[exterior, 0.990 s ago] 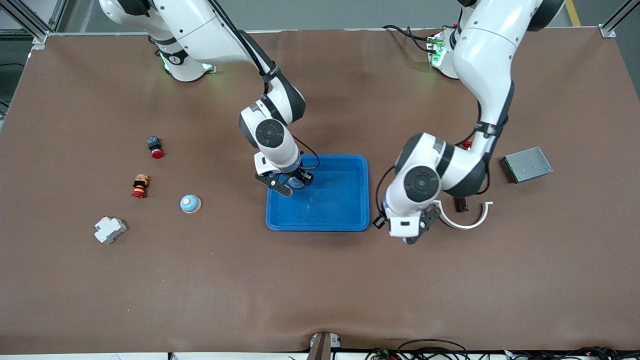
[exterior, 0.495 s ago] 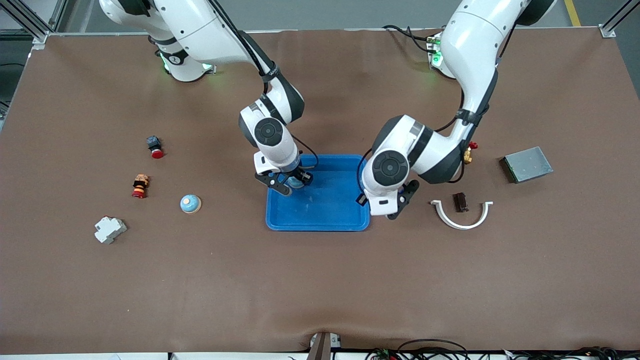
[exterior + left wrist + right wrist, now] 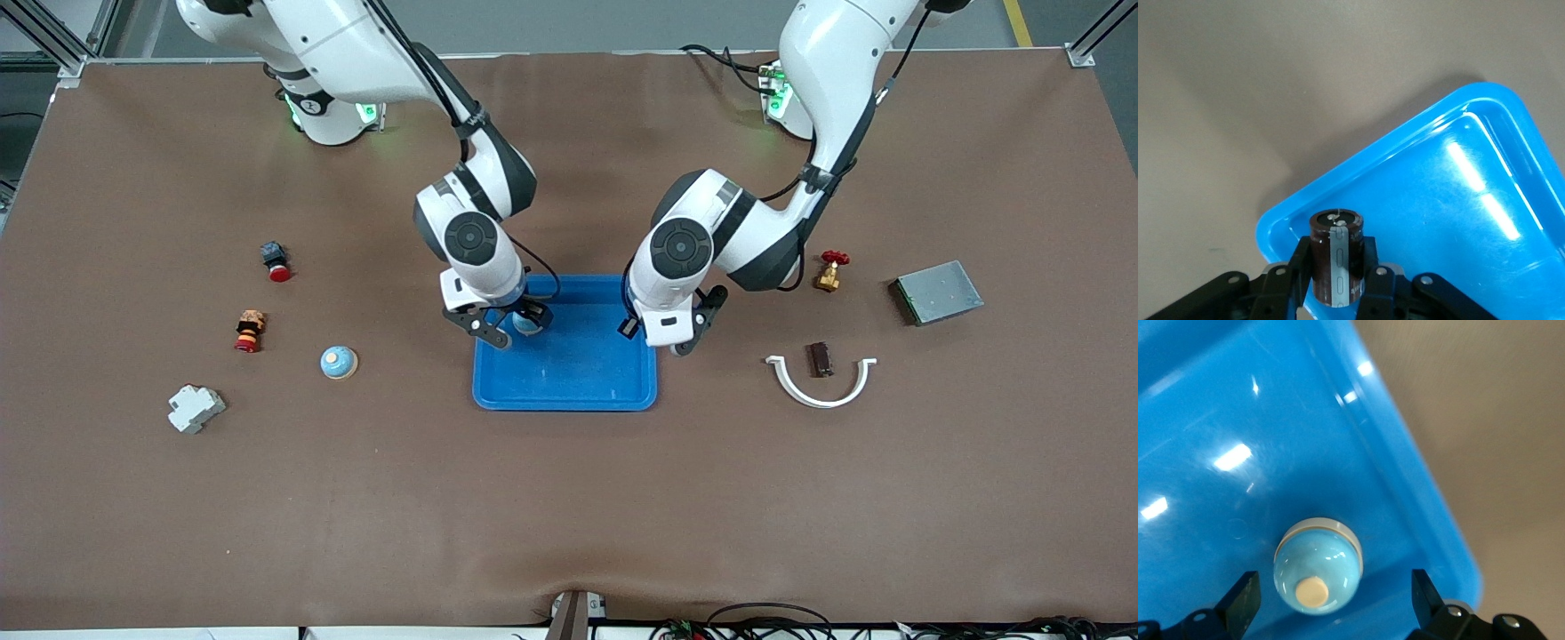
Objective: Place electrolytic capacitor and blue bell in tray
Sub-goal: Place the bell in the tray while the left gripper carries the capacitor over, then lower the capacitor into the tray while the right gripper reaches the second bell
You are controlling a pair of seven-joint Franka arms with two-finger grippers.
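Your right gripper (image 3: 1331,603) stands wide open over the blue bell (image 3: 1317,565), which sits in the tray (image 3: 613,391). Your left gripper (image 3: 1338,283) clamps the electrolytic capacitor (image 3: 1336,257) above the tray's corner.

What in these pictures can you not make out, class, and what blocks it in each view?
- Capacitor: front view, hidden under the left gripper and its wrist; left wrist view, its lower end is hidden between the fingers.
- Bell: front view, mostly covered by the open right gripper.
- Tray: both wrist views, cut off by the picture edges.
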